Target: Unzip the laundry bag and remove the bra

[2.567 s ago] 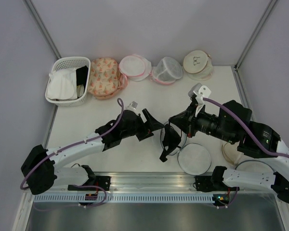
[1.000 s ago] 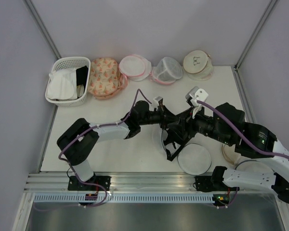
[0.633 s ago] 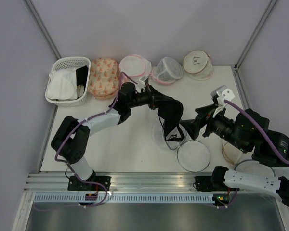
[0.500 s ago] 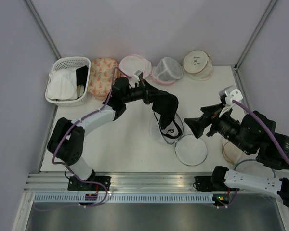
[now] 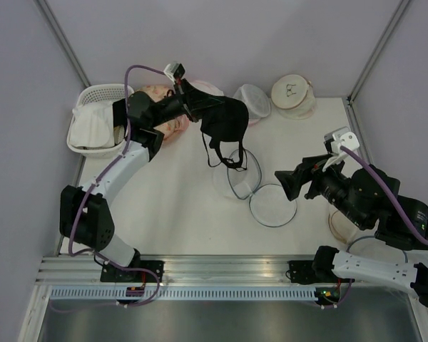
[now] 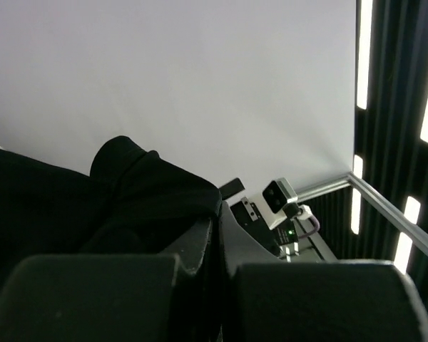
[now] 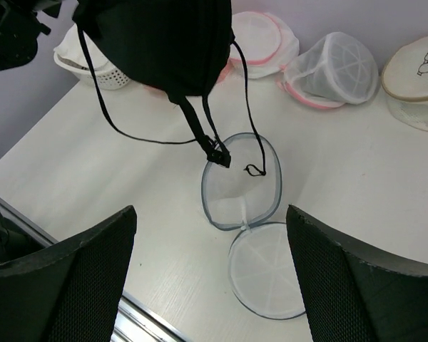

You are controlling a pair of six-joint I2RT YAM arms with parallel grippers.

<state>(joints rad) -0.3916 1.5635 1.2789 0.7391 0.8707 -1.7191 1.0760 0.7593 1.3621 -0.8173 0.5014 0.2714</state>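
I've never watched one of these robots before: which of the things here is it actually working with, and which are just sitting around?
In use:
- black bra, hanging from the left gripper
- round mesh laundry bag, lying open and empty
- right gripper, open

Just sitting there:
- white basket
- floral pink bag
- pink-trimmed mesh bags

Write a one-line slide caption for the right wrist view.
Black bra hangs lifted over the unzipped laundry bag, straps dangling toward it, seen between the open right claw.
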